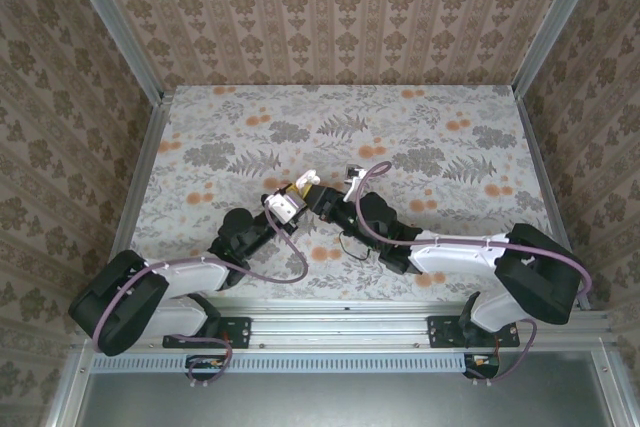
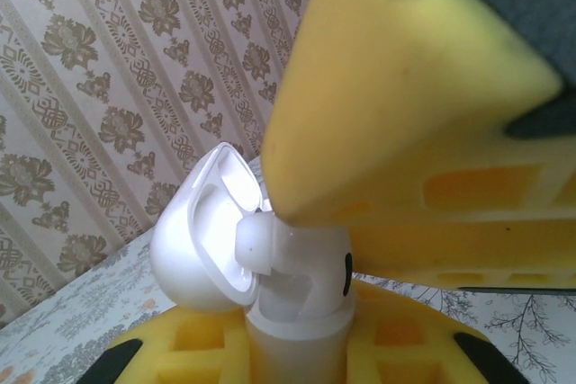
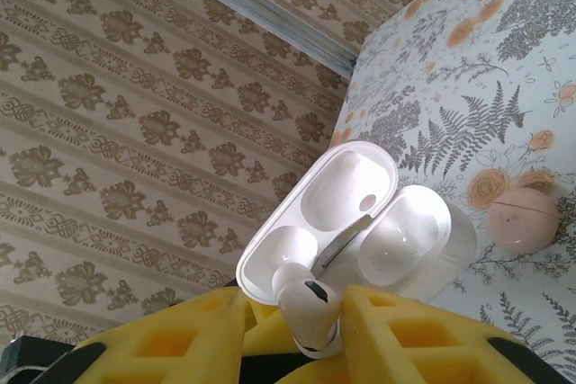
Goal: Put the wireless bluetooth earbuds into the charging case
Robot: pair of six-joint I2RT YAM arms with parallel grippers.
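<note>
Yellow foam pads [image 3: 220, 321] of the right claw [image 3: 306, 334] are open around one earbud [image 3: 304, 299], its tip at the open charging case [image 3: 346, 213]. The left claw [image 2: 297, 352] is clamped on the case's base, above the worktop [image 1: 450, 127]. Both pieces look light, glossy and slippery, so they are best gripped gently on their flat sides. The arms angle inward and meet mid-worktop.

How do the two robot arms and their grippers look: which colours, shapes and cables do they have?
The left arm and the right arm both have black joint housings and white link shells. A thin purple cable loops along each arm. The left gripper and the right gripper have mostly black bodies. Their fingers are bright yellow blocks with rectangular recesses and black patches.
</note>
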